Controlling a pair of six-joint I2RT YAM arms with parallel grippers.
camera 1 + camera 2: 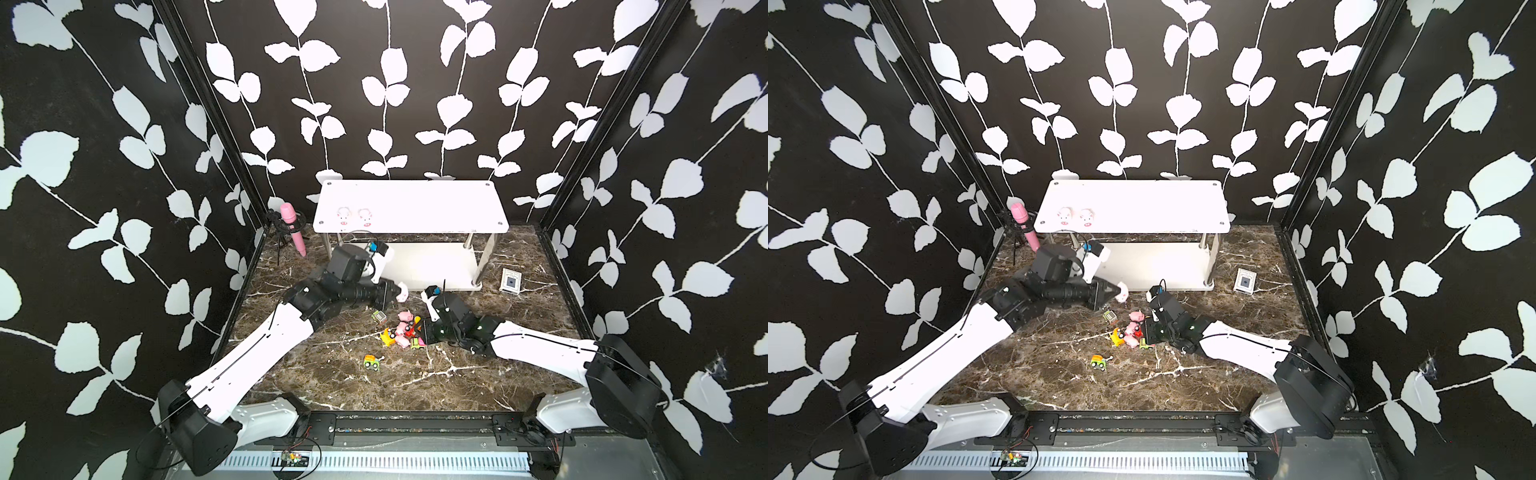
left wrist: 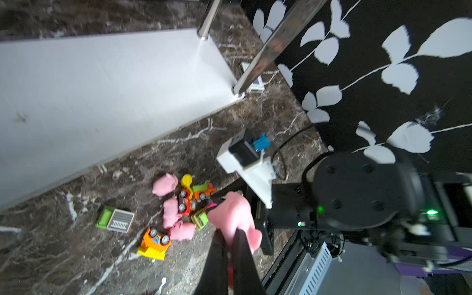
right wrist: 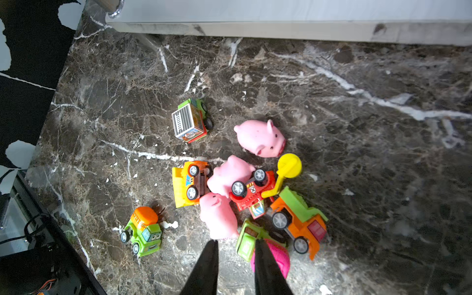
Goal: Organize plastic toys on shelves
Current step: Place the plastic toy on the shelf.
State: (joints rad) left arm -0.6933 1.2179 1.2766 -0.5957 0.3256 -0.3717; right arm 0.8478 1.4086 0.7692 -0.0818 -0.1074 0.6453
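**Pig in the left jaws — take it up to the top board**

Your left gripper is closed hard on a pink pig. It pinches the pig near one end, so most of the body sticks out past the fingertips. That grip looks thin, so lift smoothly and skip any quick wrist turns.

The pig hangs over the marble floor, just in front of the lower tier of the shelves. Rise well above the top board before you reach in, then set the pig down beside the two pigs standing near the board's front edge.

Your right gripper has its jaws a little apart and holds nothing. It sits low at the toy pile, next to a green-and-pink vehicle — best leave it there while the left arm crosses.
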